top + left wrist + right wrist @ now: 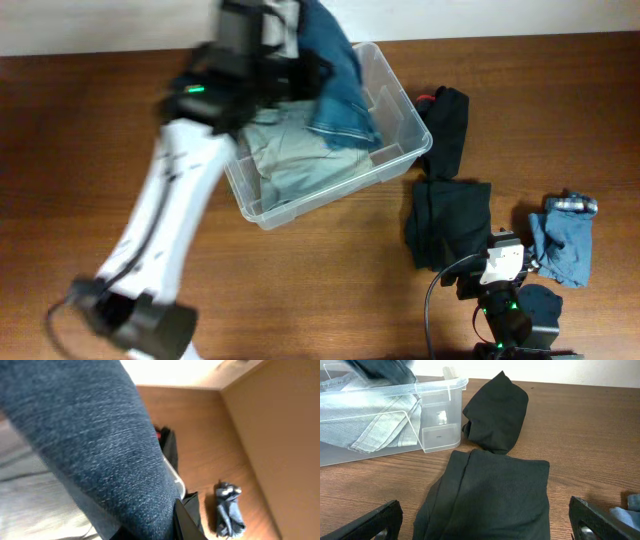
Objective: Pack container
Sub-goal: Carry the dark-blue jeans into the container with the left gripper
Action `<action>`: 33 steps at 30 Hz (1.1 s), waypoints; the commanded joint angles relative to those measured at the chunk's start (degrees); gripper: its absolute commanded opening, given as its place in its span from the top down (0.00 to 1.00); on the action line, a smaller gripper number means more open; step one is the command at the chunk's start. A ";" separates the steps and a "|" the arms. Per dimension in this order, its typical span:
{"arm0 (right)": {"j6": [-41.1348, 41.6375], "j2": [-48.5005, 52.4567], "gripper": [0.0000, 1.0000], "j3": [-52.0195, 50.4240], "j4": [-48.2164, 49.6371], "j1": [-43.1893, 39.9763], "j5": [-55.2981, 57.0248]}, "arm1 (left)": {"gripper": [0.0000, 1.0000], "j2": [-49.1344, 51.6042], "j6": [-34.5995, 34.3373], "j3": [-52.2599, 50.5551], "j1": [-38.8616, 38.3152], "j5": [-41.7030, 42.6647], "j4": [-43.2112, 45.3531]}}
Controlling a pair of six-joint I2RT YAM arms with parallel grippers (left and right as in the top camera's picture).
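Here we are over the container (pixel 335 186), the clear plastic bin sitting on the wooden tabletop (pixel 300 290) at upper centre of the overhead view. The left arm (pixel 175 190) reaches across it, and the blue jeans (pixel 335 75) hang from its jaws. From the left wrist camera all we get is that denim, heavy twill weave right against the lens, with the left jaws closed on it. The right jaws rest low and spread wide, dark fingers (pixel 375 520) at either edge of that view, with the black garment (pixel 490 495) lying below them.

The job, as we read it, is getting those jeans fully inside. Part of the cloth rides above the wall, so we'd want it carried toward the bin's middle and lowered onto the pale folded garment (pixel 290 155) before any release. Denim is stiff and heavy, and it may slide out over the smooth rolled rim. The bin is thin-walled, glossy and round-cornered. The black garment looks soft and matte, limp rather than springy.
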 commanded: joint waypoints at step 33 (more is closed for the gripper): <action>0.70 -0.44 0.01 -0.35 -0.22 -0.35 -0.31 | 0.26 -1.07 13.51 1.36 11.04 -5.64 -23.08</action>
